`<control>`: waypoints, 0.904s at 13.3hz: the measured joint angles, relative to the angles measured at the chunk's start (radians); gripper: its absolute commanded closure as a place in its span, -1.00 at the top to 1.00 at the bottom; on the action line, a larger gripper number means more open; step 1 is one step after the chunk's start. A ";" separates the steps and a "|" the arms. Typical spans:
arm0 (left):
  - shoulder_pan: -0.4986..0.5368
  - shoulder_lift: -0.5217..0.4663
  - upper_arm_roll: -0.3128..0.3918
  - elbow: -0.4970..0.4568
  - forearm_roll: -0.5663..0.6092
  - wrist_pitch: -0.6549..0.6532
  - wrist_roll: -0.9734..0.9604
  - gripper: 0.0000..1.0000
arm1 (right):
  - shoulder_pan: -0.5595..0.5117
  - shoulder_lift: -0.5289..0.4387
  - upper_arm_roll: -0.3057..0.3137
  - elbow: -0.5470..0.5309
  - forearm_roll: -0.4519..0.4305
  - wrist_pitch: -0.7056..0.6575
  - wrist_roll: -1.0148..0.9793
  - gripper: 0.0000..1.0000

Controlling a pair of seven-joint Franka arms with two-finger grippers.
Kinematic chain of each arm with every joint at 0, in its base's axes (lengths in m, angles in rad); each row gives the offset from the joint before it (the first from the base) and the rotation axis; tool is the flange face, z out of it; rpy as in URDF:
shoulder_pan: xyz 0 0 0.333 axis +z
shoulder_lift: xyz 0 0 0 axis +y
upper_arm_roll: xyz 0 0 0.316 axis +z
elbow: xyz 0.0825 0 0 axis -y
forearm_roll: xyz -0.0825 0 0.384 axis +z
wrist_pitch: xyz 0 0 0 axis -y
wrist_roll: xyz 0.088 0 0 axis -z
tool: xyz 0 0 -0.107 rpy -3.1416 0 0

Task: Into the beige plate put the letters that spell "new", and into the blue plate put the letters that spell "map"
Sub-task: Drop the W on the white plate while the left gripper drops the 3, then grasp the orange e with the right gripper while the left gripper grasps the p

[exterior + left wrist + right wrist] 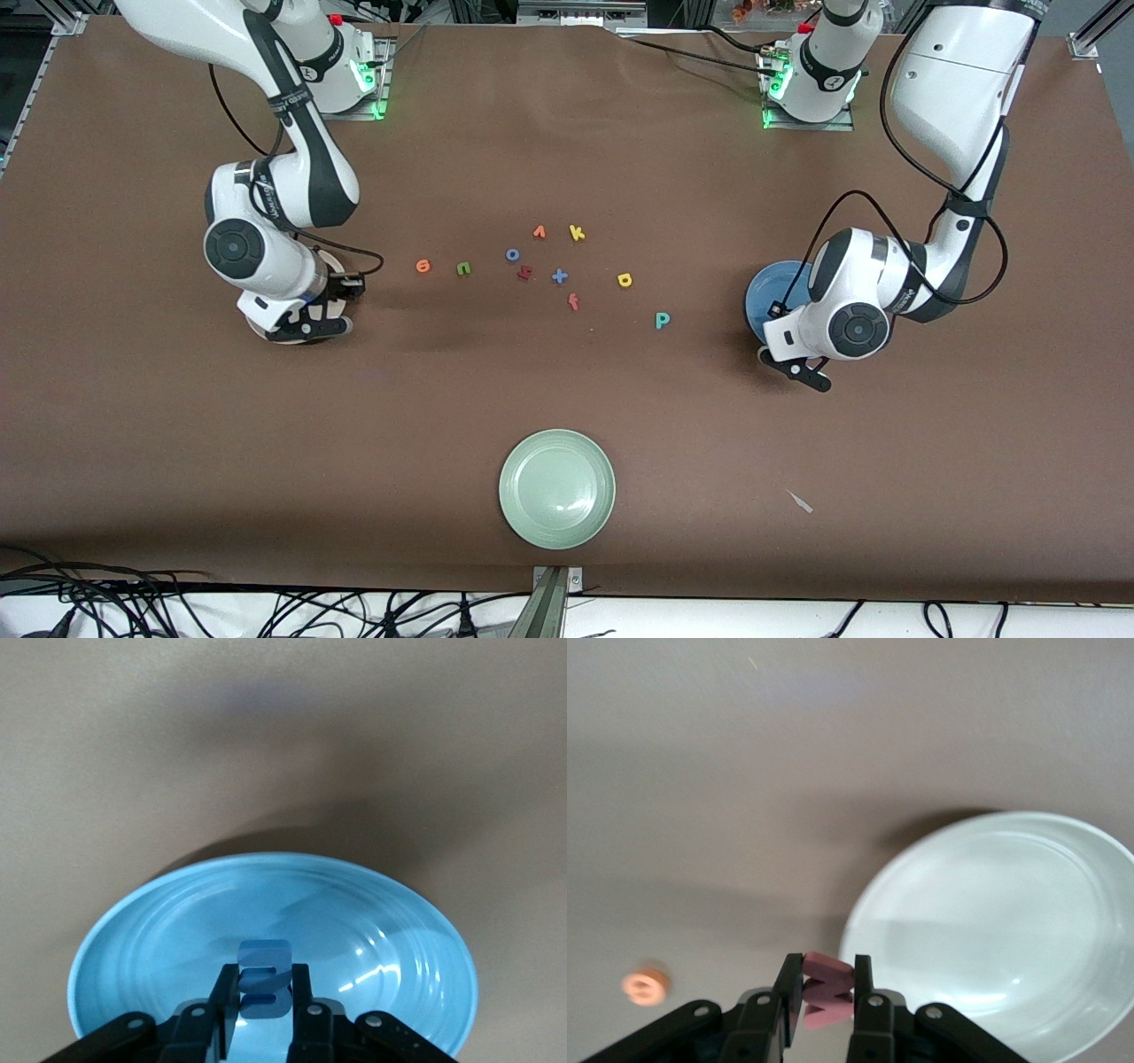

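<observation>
My left gripper (266,979) hangs low over the blue plate (354,904) (769,292), with the blue "m" (265,957) upright between its fingers. My right gripper (829,979) is shut on the pinkish "w" (826,1014) at the rim of the beige plate (992,930). In the front view the right hand (306,326) hides most of that plate (333,260). On the table lie the orange "e" (423,265), green "n" (463,268), yellow "a" (625,280) and teal "p" (662,320).
Among the letters lie a blue "o" (512,254), orange "v" (539,232), yellow "k" (577,233), a dark red letter (524,274), blue "x" (559,276) and red "f" (573,302). A pale green plate (557,489) sits nearest the front camera.
</observation>
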 measured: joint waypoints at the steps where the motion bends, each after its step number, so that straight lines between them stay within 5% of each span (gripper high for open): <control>1: 0.000 -0.005 -0.002 0.000 0.000 0.000 0.000 1.00 | 0.000 -0.009 -0.017 -0.025 0.000 0.013 -0.037 -1.00; 2: 0.000 -0.013 -0.005 0.003 0.000 -0.001 0.000 1.00 | 0.000 -0.011 -0.033 -0.038 0.000 0.020 -0.069 -0.67; 3: -0.001 -0.022 -0.009 0.011 0.000 -0.006 -0.001 1.00 | 0.000 -0.011 -0.047 -0.045 0.000 0.025 -0.093 0.41; 4: -0.003 -0.031 -0.017 0.029 0.000 -0.018 -0.001 1.00 | 0.000 -0.009 -0.055 -0.049 0.000 0.026 -0.100 0.99; 8: -0.009 -0.051 -0.116 0.123 0.000 -0.067 -0.105 1.00 | 0.005 -0.014 -0.039 -0.045 0.003 0.017 -0.066 1.00; 12: -0.062 -0.018 -0.186 0.128 -0.009 -0.063 -0.434 1.00 | 0.019 -0.033 0.083 -0.043 0.005 0.012 0.151 1.00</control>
